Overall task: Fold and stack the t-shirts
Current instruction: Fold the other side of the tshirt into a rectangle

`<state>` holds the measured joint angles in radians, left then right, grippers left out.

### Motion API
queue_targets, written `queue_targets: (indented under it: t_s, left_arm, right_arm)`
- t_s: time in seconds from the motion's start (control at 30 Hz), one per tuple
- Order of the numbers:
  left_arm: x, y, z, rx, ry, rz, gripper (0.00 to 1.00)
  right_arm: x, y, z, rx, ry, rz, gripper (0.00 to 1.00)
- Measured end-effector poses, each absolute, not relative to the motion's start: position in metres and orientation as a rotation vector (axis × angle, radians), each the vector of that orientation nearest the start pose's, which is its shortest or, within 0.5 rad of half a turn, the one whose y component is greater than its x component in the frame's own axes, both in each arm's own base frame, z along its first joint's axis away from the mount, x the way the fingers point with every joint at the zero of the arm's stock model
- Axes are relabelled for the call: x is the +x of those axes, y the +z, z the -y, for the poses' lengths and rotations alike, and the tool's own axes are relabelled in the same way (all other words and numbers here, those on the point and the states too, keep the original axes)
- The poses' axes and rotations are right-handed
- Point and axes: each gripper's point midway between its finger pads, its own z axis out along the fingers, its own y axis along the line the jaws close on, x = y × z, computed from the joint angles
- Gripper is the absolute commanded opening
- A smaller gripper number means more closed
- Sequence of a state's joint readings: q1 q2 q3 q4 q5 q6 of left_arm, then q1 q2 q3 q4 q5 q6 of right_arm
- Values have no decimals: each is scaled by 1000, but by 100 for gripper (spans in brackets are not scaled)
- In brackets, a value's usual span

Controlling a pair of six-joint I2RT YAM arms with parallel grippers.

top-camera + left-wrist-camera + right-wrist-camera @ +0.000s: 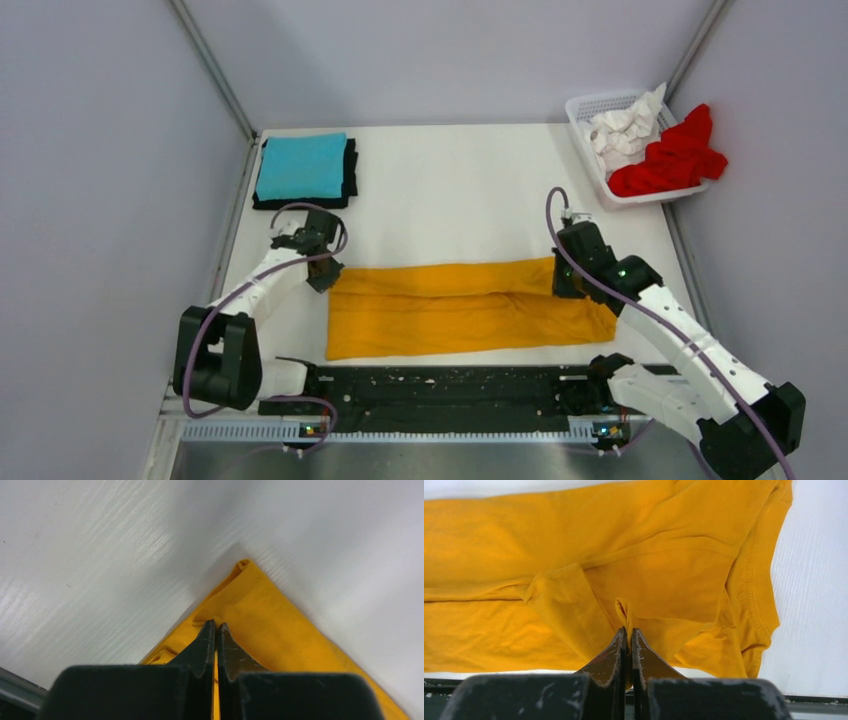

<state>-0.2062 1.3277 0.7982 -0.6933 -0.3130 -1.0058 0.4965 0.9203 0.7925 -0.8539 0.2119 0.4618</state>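
- Top view: the mustard-orange t-shirt (465, 308) lies as a long folded band across the near half of the table (450, 190). The left arm bends at the elbow and reaches the left gripper (322, 272) to the band's far-left corner. The right arm stretches the right gripper (568, 280) to its far-right corner. At the far left, a folded turquoise t-shirt (300, 165) lies on a black t-shirt (350, 170). The white t-shirt (625, 128) and red t-shirt (675, 160) sit in the basket (585, 150).
- Left wrist: fingers (202, 645) pressed together, pinching orange cloth near its corner.
- Right wrist: fingers (614, 652) clamped on a raised fold of the orange cloth.
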Motion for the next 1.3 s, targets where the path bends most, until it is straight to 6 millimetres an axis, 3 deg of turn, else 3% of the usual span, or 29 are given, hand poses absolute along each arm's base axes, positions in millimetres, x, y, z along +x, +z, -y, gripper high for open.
queue_targets:
  t_s: [0.2, 0.3, 0.4, 0.53, 0.57, 0.6, 0.63, 0.73, 0.87, 0.97, 1.07, 1.17, 1.3]
  left_arm:
    - [243, 40, 36, -1124, 76, -2476, 0]
    - [236, 35, 38, -1123, 82, -2491, 12]
    - [235, 34, 38, -1133, 81, -2486, 31]
    - [231, 36, 34, -1149, 112, -2480, 58]
    - [228, 39, 32, -1154, 128, -2480, 68]
    - [225, 42, 29, -1157, 143, -2477, 87]
    - [223, 48, 27, -1165, 158, -2467, 97]
    - [223, 73, 21, -1160, 150, -2412, 99]
    - [231, 105, 27, -1089, 24, -2353, 99]
    - [247, 115, 52, -994, -158, -2357, 99]
    - [266, 110, 86, -878, -304, -2404, 99]
    - [274, 88, 118, -778, -375, -2518, 99]
    - [270, 54, 133, -735, -360, -2648, 99]
  right_arm:
    - [200, 123, -86, 54, 109, -2530, 0]
    - [199, 121, -86, 55, 107, -2536, 2]
    - [195, 115, -86, 55, 106, -2559, 11]
    - [180, 101, -88, 61, 130, -2631, 43]
    - [174, 98, -90, 55, 147, -2657, 57]
    - [168, 96, -93, 46, 179, -2680, 68]
    - [164, 96, -95, 49, 195, -2692, 77]
    - [150, 98, -103, 13, 289, -2721, 97]
    - [148, 103, -106, -1, 328, -2705, 99]
    - [158, 105, -113, -2, 356, -2671, 99]
    - [177, 107, -124, -4, 385, -2622, 99]
    - [198, 100, -136, -9, 397, -2600, 99]
    - [214, 80, -145, -14, 391, -2612, 99]
